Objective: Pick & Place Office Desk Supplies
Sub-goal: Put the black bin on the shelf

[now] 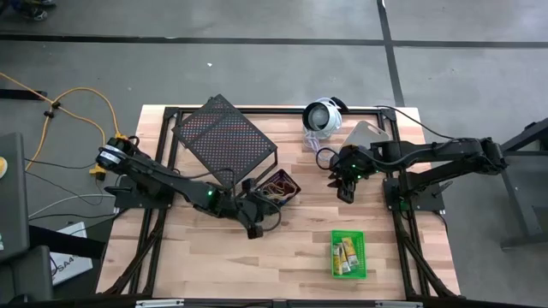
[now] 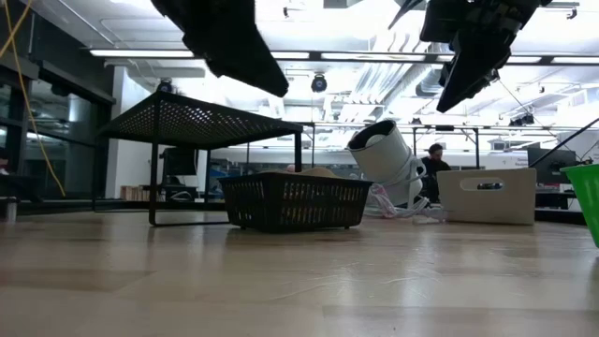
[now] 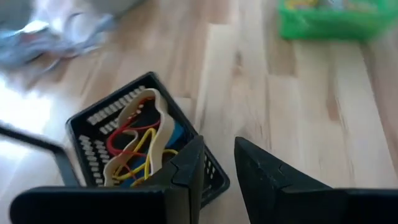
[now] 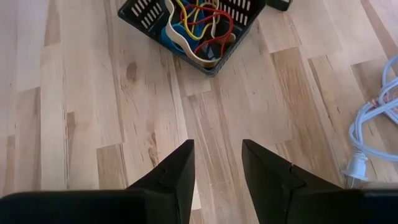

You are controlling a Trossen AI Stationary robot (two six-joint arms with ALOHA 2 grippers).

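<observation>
The black bin (image 1: 280, 185) sits near the middle of the surface (image 1: 291, 257), just beside the corner of the large mesh rack (image 1: 224, 139), and holds a tangle of elastic loops (image 3: 134, 140) in red, yellow, cream and blue. The left tool (image 1: 253, 229) hangs above the surface just beside this bin, on its near side; the left wrist view shows its 2 fingers parted by a narrow gap with nothing between them, and the bin lies to the left, partly behind the left finger. The right tool (image 1: 345, 190) hovers well clear of the boards, as the low view confirms, with its fingers moderately apart and empty; bare wood shows through the gap in the right wrist view. From the right tool the black bin lies straight ahead across open surface, apart from it, so the left arm is judged the nearer of the 2 to the loops. The green bin (image 1: 348, 253), holding little yellow pieces (image 1: 346, 251), stands toward the front edge, nearer the right tool's side and apart from both tools. A grey bin (image 2: 486, 195) rests at the back by the round white device (image 1: 322, 115), whose white cord (image 4: 373, 134) trails beside the right tool. Judgement: any pick from the black bin requires the left tool to shift slightly and descend over the rim; no item is presently held by either tool.
</observation>
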